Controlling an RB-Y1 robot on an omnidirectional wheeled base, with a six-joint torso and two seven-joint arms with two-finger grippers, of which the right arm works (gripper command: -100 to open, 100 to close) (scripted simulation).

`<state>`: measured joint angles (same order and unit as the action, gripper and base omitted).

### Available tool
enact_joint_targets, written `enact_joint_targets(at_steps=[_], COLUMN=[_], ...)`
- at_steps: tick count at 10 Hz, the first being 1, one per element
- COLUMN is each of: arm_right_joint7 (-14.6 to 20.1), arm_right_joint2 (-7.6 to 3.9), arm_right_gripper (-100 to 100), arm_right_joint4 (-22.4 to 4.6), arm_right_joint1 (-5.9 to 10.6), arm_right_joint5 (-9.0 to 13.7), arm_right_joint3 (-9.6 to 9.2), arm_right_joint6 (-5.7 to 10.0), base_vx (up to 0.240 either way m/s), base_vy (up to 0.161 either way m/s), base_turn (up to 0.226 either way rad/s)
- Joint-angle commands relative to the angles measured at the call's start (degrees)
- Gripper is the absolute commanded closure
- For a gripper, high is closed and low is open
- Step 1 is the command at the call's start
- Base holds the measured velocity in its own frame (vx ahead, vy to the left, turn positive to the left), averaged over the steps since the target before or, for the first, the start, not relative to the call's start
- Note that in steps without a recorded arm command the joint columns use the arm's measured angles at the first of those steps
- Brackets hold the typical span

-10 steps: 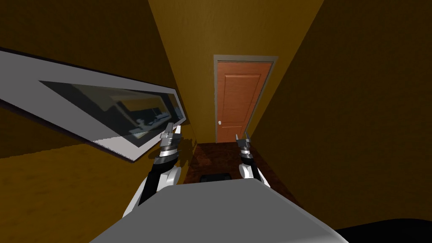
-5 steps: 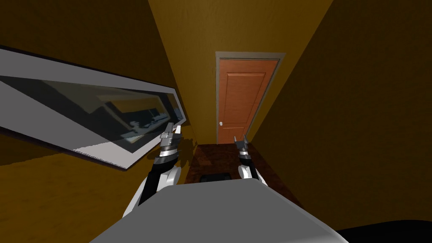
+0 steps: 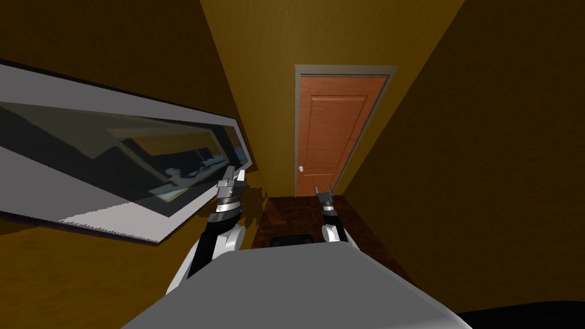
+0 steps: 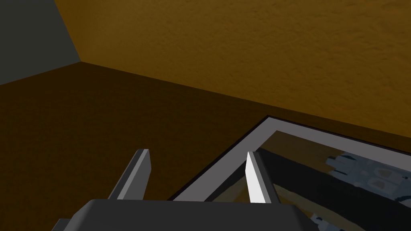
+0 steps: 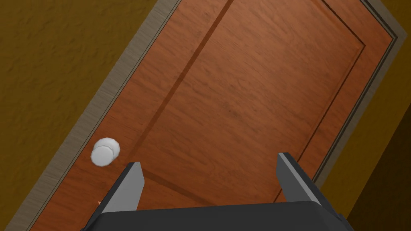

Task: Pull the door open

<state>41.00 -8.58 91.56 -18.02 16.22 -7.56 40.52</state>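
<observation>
The orange-brown door (image 3: 334,134) stood shut at the corridor's end, well ahead of me. My right gripper (image 5: 209,159), open and empty, faced it; my left gripper (image 4: 196,153) was open too. I judged the panel stiff and heavy, and its small white knob (image 5: 105,151) the only hold, round and probably slippery.

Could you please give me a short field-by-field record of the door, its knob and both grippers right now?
door: reddish-brown, shut, straight ahead
knob: white, round, near the door's left edge in the head view
right gripper: open, aimed at the door, knob beside one finger, untouched
left gripper: open, raised beside a framed glass panel
contact: none
</observation>
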Motion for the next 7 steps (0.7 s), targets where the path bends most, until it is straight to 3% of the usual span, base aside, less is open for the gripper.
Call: enact_joint_targets(at_steps=[1, 7], arm_right_joint7=[2.5, 10.6], arm_right_joint2=[-0.51, -1.95], arm_right_gripper=[-100, -100], arm_right_joint4=[-2.1, -9.3], arm_right_joint1=[0.63, 2.67], arm_right_joint5=[0.7, 2.9], arm_right_joint3=[-0.43, -2.14], arm_right_joint6=[0.37, 1.31], base_vx=[0.105, 0.1], base_vy=[0.019, 0.027], base_turn=[0.014, 0.018])
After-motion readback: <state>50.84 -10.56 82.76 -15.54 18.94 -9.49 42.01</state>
